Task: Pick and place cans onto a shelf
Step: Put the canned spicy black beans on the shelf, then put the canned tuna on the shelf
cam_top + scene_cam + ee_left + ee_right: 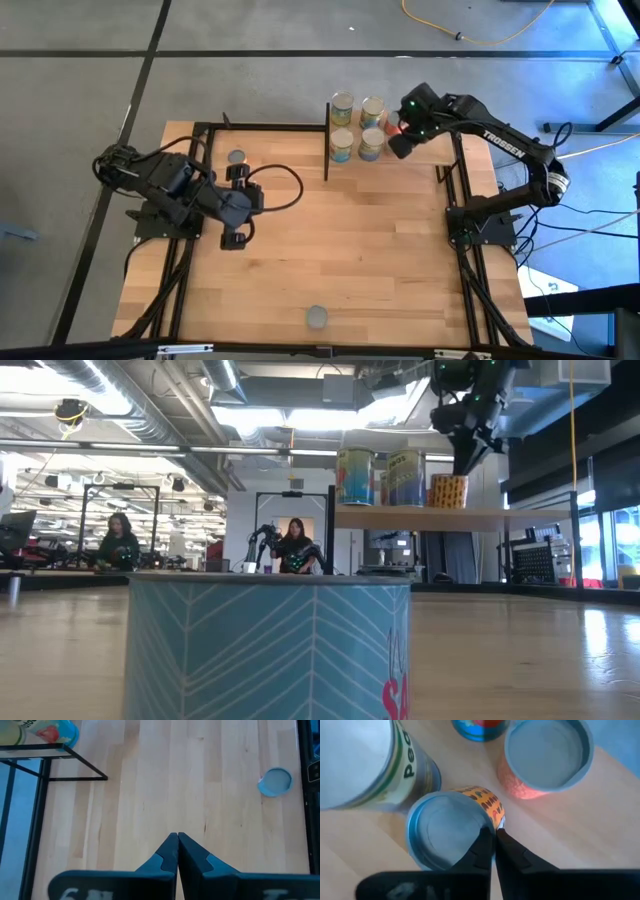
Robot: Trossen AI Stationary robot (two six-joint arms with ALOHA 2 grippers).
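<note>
I find the right gripper (pixel 398 135) raised over the shelf (pixel 450 517) at the far side of the table (pixel 380 260). In its wrist view the two fingers (pixel 512 857) are pressed together, tips meeting, with nothing clamped between them. The tips sit directly above the rim of an orange-patterned can (pixel 451 829), at its edge; I cannot tell whether they touch it. Just beyond that can stand a tall can with a white and green label (pixel 365 762), a can with a speckled orange-red side (pixel 547 755) and a blue-based can (pixel 480 727), all upright on the shelf board. From overhead I count five cans (pixel 357 127) grouped on the shelf, immediately beside the right gripper on its inner side.

The left gripper (pixel 234 240) hangs over the table's left part, fingers (pixel 165 857) closed tip to tip and empty, above bare wood. One grey-topped can (pixel 236 158) stands near it, toward the far edge. Another can (pixel 316 317) stands well apart at the near edge; the low view shows it close up with a teal chevron label (pixel 270 645).

Two people (pixel 118 545) are seated in the room behind.
</note>
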